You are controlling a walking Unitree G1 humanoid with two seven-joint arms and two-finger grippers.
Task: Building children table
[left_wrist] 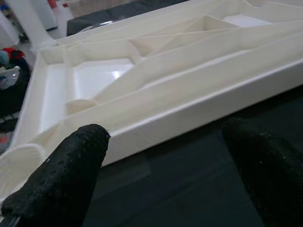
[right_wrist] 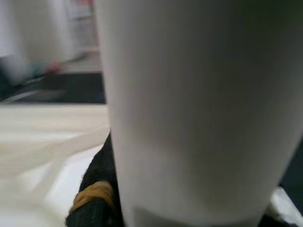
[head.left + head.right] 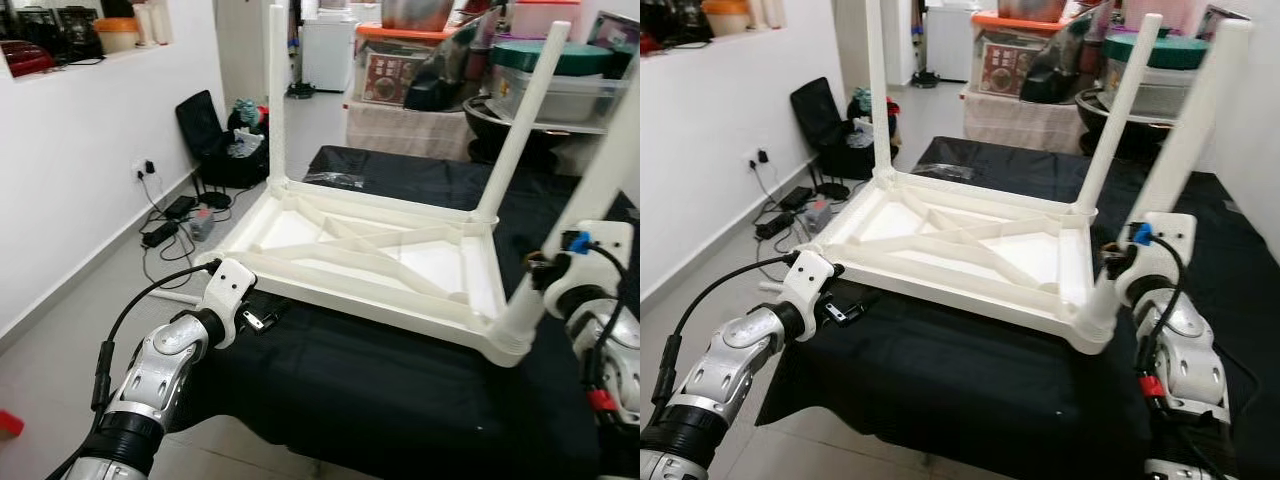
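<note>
A white plastic children's table (image 3: 400, 262) lies upside down on a black-covered surface (image 3: 400, 400). Three legs stand up from it: far left (image 3: 277, 100), far right (image 3: 525, 115) and near right (image 3: 585, 210). The near-left corner socket (image 1: 19, 161) has no leg in it. My left gripper (image 1: 165, 142) is open just in front of the table's near rim by that corner, its fingers (image 1: 71, 175) spread wide over the black cloth. My right gripper (image 3: 545, 272) is shut on the near-right leg (image 2: 199, 109) close to its base; one black finger (image 2: 94, 198) shows beside the leg.
A white wall runs along the left, with power strips and cables (image 3: 175, 225) on the floor below it. A black folding chair and bags (image 3: 210, 135) stand behind. Stacked boxes and tubs (image 3: 400, 60) crowd the back. A small red object (image 3: 8, 424) lies on the floor near left.
</note>
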